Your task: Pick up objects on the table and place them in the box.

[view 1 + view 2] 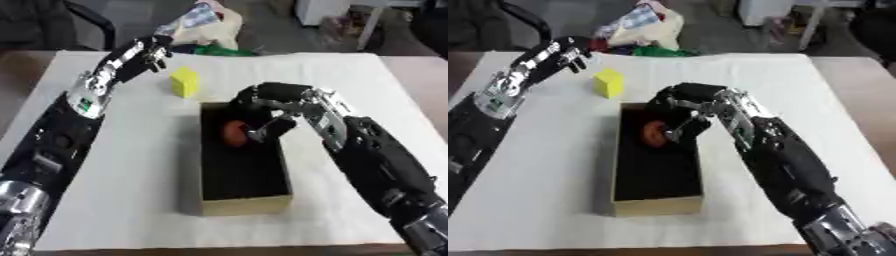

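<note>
your desk (367, 90), draped in white, fills most of the view, and on it the box (245, 204) lies with its long axis running away from you, open top up and dark inside, so either arm can drop things straight down into it. your right hand (273, 107) reaches over the box's far end with its fingers open beside a reddish-orange rounded object (234, 134), which sits low inside the box near the middle of its far half; you look to be setting it down and not lifting it out, and the fingers have already opened. the object shows no clear long axis, so its heading cannot be told. your left hand (570, 54) is stretched toward the far left of the desk, near the yellow block (608, 82) but apart from it, fingers loosely bent and holding nothing; it seems posed to take that block next. the block stands upright just beyond the box's far left corner, slightly turned so one corner faces you.
</note>
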